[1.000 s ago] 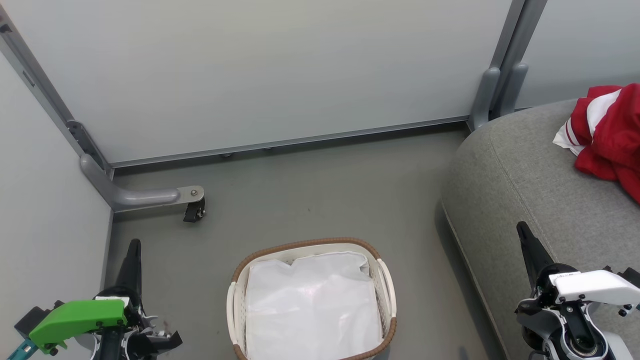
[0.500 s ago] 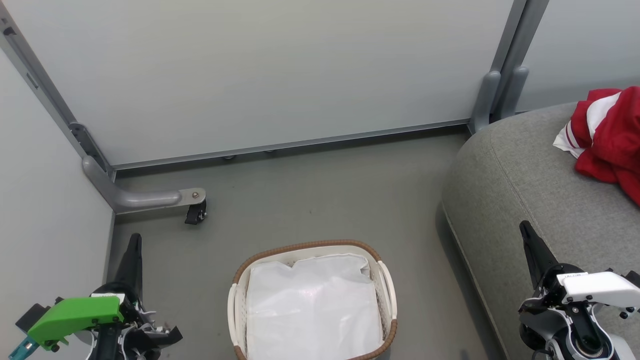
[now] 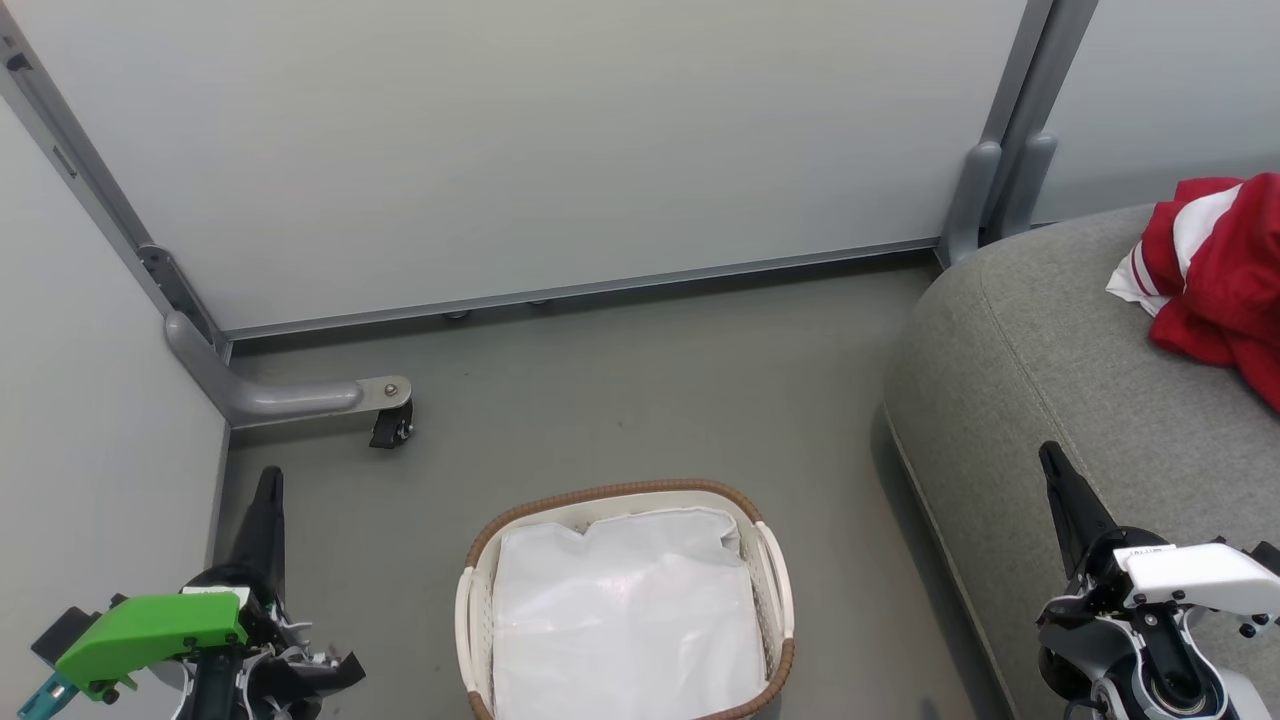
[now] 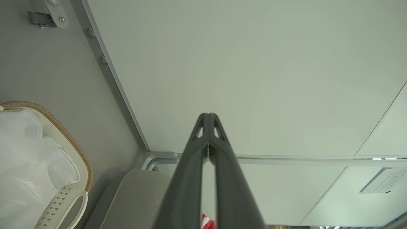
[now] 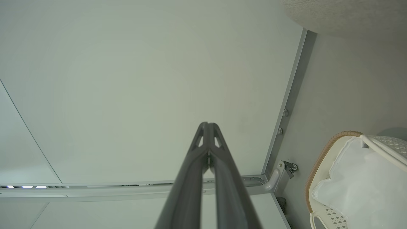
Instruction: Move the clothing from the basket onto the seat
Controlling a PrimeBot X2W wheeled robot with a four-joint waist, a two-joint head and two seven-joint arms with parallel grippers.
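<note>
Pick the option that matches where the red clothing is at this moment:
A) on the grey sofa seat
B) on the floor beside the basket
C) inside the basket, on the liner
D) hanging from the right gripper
A: the red clothing lies on the grey seat, and the basket shows its white liner with nothing red in it.

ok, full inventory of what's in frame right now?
clothing: one heap, red and white, on the seat
seat: one, grey, right
basket: one, white with brown rim, floor centre
liner: one, white, inside the basket
partition panels: several, pale grey, back and left
caster: one, black, floor left
left jaws: one pair, dark, lower left, shut
right jaws: one pair, dark, lower right, shut
</note>
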